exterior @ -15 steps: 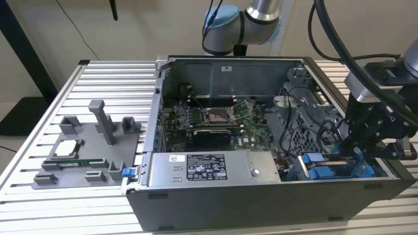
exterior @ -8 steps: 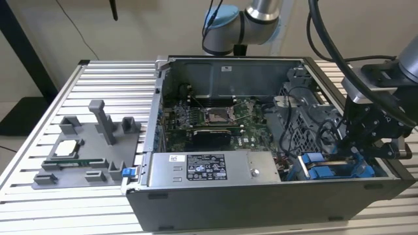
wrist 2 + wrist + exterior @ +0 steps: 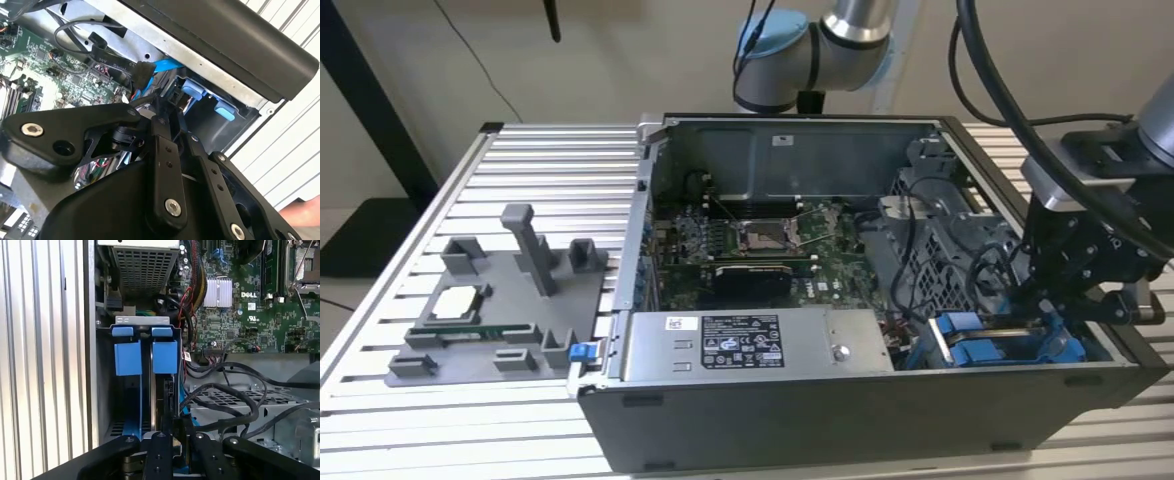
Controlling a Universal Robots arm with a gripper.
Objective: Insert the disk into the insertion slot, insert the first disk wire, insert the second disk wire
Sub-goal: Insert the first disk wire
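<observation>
The disk, in its bright blue carrier, stands on edge deep in the insertion slot, the grey-walled bay with blue tabs at the case's near corner on the exterior view's right. My gripper reaches down into that bay, its jaws close together on the disk's dark rear edge. Both wrist views show the black fingers narrowing toward the blue tabs. A blue disk wire with a black plug hangs loose just beside the gripper. A black wire loops nearby.
A labelled grey power-supply box lies along the case's front wall, with the motherboard and its silver socket behind it. Black cables cross the metal cage beside the bay. A grey parts fixture sits on the slatted table at the exterior view's left.
</observation>
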